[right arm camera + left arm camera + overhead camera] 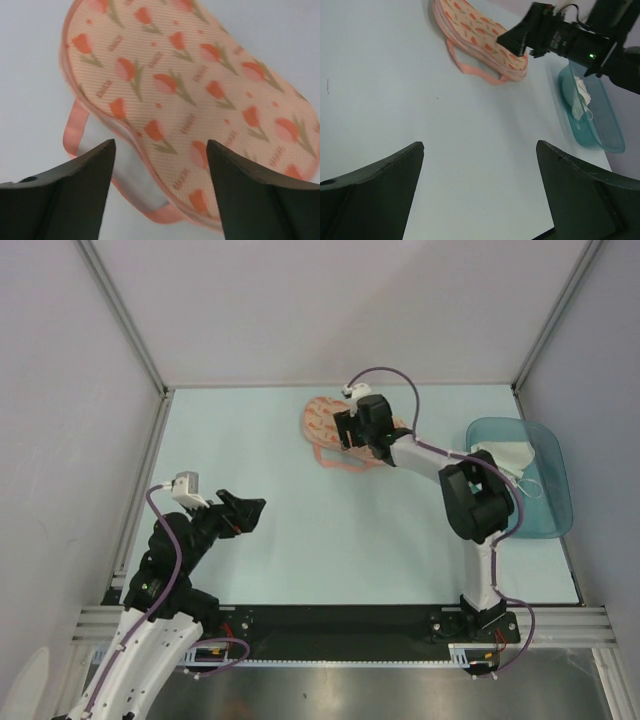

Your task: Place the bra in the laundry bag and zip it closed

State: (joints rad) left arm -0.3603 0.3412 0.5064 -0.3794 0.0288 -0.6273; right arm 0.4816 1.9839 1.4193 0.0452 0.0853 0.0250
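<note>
The laundry bag (322,420), peach-pink with orange-red tulip print, lies closed at the back middle of the table, its pink strap loop (340,461) on the near side. It shows in the left wrist view (480,37) and fills the right wrist view (190,100). The bra (505,462), white, lies in the teal tray; it also shows in the left wrist view (581,97). My right gripper (347,430) is open, just above the bag's near edge (160,145). My left gripper (250,512) is open and empty over bare table at the left (479,145).
A translucent teal tray (553,455) stands at the right edge of the table, also in the left wrist view (610,125). Grey walls and metal frame posts close in the table on three sides. The pale table surface (330,540) lies between the arms.
</note>
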